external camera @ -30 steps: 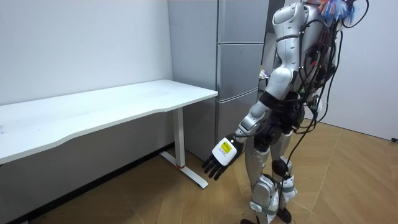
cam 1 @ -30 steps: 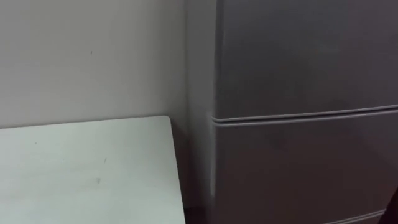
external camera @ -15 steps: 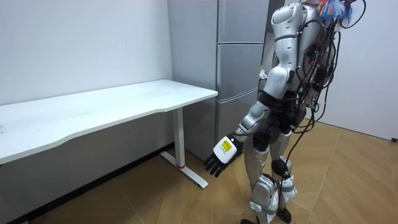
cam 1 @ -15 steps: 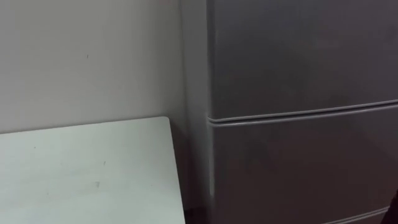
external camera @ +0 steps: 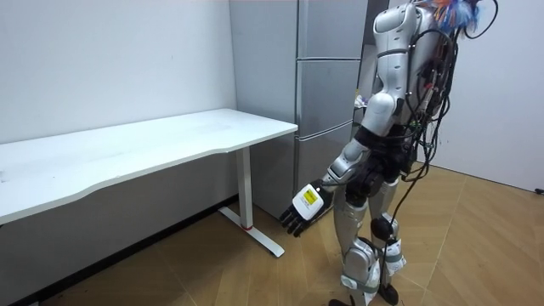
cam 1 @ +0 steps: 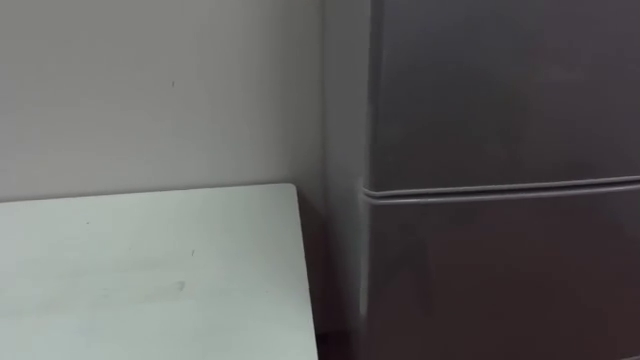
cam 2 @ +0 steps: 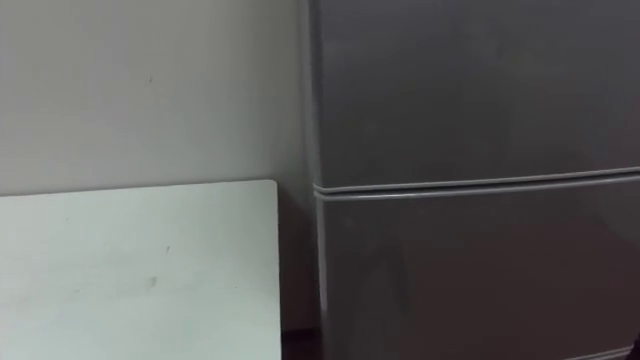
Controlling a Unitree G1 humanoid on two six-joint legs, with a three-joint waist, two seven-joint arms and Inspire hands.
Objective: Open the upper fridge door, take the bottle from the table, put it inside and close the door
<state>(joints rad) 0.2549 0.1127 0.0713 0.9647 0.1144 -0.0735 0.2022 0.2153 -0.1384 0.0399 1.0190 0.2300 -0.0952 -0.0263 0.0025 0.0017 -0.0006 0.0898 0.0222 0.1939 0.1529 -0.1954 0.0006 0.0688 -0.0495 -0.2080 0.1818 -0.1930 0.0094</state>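
A tall grey fridge (cam 1: pixel 500 90) fills the right of the eye views, its doors shut and a seam (cam 1: pixel 500 190) running between two of them. In the room view I stand close before the fridge (external camera: pixel 327 85), facing it. My left hand (external camera: pixel 304 206) hangs low beside my thigh with relaxed fingers, holding nothing. In front of my torso a small pale tip (external camera: pixel 360 102) sticks out toward the fridge. I cannot tell whether that tip is my right hand or the bottle.
A white table (cam 1: pixel 150 270) stands on my left against the pale wall, its end a narrow gap from the fridge's side. In the room view the table (external camera: pixel 127 149) runs off to the left on white legs, above wooden floor (external camera: pixel 476 246).
The eye view has swung slightly left, so the fridge edge sits further right in the picture. My left hand has risen a little toward my leg.
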